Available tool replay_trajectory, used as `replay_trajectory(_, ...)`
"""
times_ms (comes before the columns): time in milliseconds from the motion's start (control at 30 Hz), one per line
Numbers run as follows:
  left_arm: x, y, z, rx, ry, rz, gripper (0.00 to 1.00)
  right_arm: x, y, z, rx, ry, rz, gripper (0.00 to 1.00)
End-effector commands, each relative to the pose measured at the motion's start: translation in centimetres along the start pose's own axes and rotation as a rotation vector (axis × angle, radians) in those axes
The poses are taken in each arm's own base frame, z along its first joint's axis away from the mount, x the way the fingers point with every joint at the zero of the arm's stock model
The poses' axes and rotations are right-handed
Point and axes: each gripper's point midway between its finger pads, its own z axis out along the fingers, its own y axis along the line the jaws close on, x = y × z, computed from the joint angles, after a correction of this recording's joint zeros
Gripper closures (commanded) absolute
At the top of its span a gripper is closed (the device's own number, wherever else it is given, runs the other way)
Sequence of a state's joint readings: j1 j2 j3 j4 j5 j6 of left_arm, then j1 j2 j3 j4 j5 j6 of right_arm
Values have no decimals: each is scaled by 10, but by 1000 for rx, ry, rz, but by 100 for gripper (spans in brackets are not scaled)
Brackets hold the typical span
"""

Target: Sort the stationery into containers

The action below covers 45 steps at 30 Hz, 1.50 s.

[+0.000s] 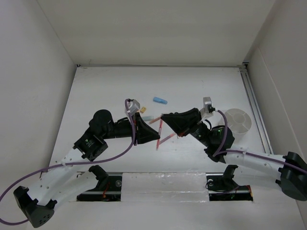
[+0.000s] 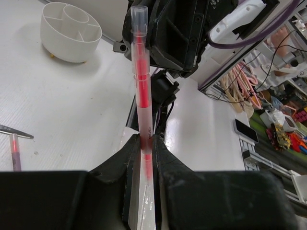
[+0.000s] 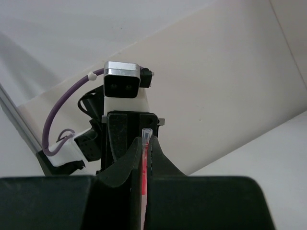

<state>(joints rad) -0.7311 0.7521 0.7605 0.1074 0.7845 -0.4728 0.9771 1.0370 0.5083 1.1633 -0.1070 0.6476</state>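
Surface: white table, walled in; divided cup stands at the right.
Pink pen: held above mid-table, pinched at once by the closed left gripper and the closed right gripper.
Risk: the pen could be bent or dropped if it is pulled from both ends.

A robot lab: a table boxed by white walls, with cables and clutter to the right.

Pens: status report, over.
Left gripper shut on pink pen. Right gripper shut on same pen. Grippers face each other closely, crowding.
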Motion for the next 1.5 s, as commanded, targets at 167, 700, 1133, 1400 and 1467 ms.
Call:
replay_trajectory(167, -35, -25, -5, 55, -87, 132, 100, 34, -13, -5, 31, 164, -88, 100)
replay_trajectory(700, -40, -23, -6, 29, -101, 147, 100, 56, -21, -20, 37, 293, -177, 100)
replay_trajectory(1133, -45, -18, -11, -35, -93, 189, 100, 72, -32, -28, 54, 378, -227, 100)
replay_trajectory(1400, -49, -17, -11, -47, -111, 197, 100, 80, -37, -37, 71, 417, -230, 100)
replay_trajectory(1467, -49, -19, -11, -35, -112, 203, 100, 84, -40, -37, 79, 428, -219, 100)
